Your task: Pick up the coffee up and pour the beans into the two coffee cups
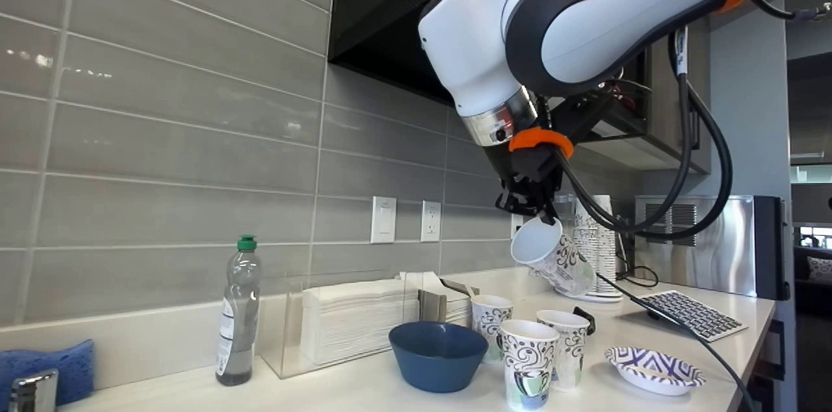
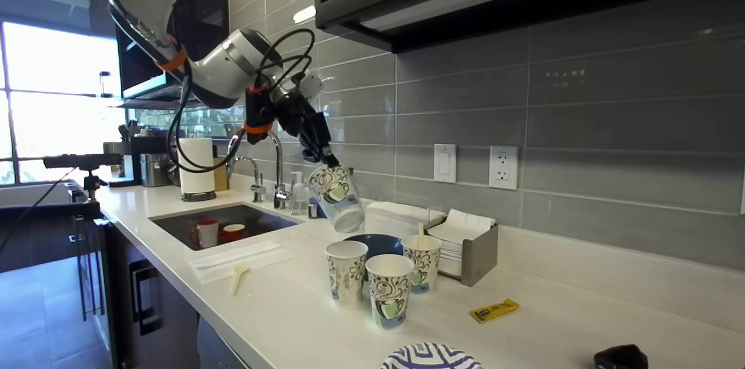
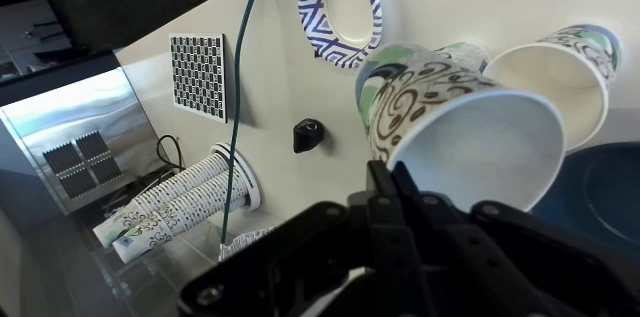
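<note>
The coffee, a white paper cup with a dark swirl pattern [image 1: 571, 268], hangs tilted in the air above the counter. It also shows in an exterior view [image 2: 336, 199] and the wrist view [image 3: 415, 92]. My gripper [image 3: 391, 174] is shut on its rim, one fingertip inside, one outside. The visible inside looks plain white; no beans show. The two coffee cups [image 1: 528, 363] [image 1: 567, 348] stand upright below, apart from the held cup. They also show in an exterior view [image 2: 346, 276] [image 2: 389, 293]. The wrist view shows one standing cup [image 3: 555, 87] and part of another.
A third standing cup [image 2: 421, 267] holds a stick beside the napkin holder [image 2: 480, 255]. A blue bowl [image 1: 439, 360] stands beside the cups. A patterned bowl [image 1: 656, 373], cup stacks [image 1: 597, 249], a bottle [image 1: 237, 327], a yellow packet [image 2: 495, 311] and a cable are around. Cabinets hang above.
</note>
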{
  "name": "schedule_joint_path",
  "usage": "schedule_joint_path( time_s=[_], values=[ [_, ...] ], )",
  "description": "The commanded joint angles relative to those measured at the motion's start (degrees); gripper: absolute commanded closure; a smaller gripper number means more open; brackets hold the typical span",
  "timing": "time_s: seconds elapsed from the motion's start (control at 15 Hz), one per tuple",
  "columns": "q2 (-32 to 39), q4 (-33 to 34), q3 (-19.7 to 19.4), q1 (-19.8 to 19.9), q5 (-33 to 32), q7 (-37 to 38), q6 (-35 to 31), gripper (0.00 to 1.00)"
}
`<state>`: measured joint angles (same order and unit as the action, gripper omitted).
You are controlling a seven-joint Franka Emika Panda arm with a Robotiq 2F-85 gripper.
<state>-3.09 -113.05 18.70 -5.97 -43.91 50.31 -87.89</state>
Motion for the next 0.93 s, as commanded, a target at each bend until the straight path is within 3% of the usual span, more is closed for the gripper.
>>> schedule_joint_path(
  time_s=[0.0, 0.87],
  values=[
    [1.86, 1.41, -1.88, -2.77, -1.26, 0.68, 2.04, 0.99],
    [13.27, 10.08, -3.78, -7.41, -4.18, 7.53, 15.47, 0.99]
  ],
)
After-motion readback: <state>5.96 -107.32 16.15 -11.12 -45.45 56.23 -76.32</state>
